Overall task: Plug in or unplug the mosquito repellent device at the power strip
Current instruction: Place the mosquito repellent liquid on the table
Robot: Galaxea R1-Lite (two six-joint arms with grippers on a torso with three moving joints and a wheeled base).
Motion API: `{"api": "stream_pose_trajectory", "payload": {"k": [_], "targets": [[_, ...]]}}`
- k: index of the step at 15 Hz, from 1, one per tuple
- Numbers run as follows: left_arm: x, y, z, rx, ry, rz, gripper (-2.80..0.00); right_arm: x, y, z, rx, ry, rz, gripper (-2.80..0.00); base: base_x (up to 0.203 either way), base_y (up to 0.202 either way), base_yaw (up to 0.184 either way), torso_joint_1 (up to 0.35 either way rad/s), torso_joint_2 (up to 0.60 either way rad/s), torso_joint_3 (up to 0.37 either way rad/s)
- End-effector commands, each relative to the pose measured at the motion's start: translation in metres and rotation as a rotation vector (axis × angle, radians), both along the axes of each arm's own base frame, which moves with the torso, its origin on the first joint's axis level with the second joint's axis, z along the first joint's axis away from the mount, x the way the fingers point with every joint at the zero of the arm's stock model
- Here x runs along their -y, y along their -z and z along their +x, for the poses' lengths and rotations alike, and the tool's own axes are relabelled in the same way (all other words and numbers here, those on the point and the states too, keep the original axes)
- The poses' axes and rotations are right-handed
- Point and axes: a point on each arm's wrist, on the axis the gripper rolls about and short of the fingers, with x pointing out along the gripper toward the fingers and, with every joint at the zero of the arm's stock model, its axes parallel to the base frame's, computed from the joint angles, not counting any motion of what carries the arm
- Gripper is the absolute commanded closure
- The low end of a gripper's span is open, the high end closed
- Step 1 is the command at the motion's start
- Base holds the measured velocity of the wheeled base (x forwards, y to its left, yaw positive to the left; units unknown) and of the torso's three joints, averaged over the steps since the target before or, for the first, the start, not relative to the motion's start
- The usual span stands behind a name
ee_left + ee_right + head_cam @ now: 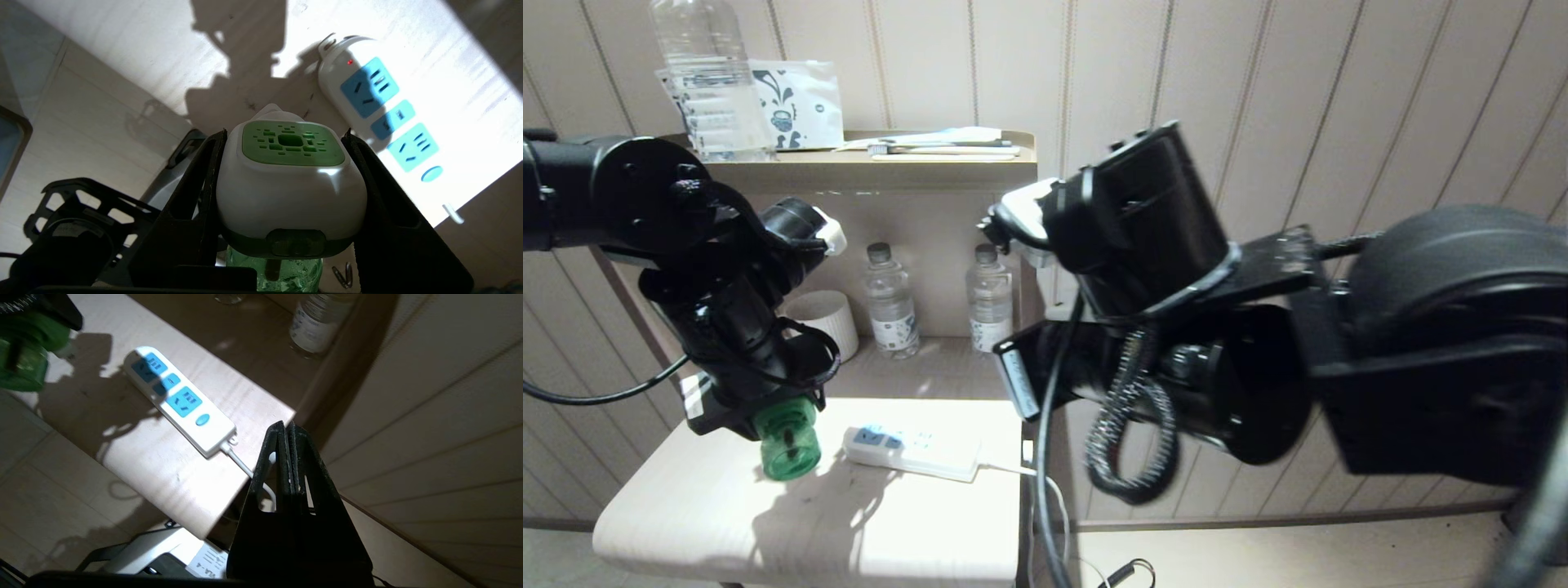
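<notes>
Left gripper (286, 179) clamped on repellent (786, 445), held off the counter (768, 523) just beside strip (915, 452), bottle end facing head cam. Strip lay flat on counter, sockets up, red light on, nothing plugged in. Right gripper (288, 433) pressed shut, empty, off counter's edge near strip's cable. Prongs hidden; probably needed turning down & squaring w/ a socket, then straight, slow push. Risk: strip sliding.

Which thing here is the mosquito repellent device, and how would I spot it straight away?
Start at the pale bedside table with the white power strip lying on it. Left of the strip, the left gripper holds the mosquito repellent device above the tabletop. Unlike the clear water bottles on the shelf behind, it has a white-and-green head and a green bottle.
</notes>
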Motion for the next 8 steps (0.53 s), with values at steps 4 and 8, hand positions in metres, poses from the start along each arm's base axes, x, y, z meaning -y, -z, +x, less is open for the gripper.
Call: {"api": "stream_pose_trajectory", "payload": {"k": [4,8], "targets": [[-0.022,-0.028,-0.044,0.072,0.015,-0.012,0.00,0.137,-0.019,-0.064,0.110,0.167,-0.003,0.00,0.000,0.000,0.000,0.000,0.00,0.000],[-0.025,-0.023,-0.055,0.094,0.029,-0.029,0.00,0.228,-0.015,-0.086,0.228,0.638,-0.029,0.00,0.000,0.000,0.000,0.000,0.00,0.000]]}}
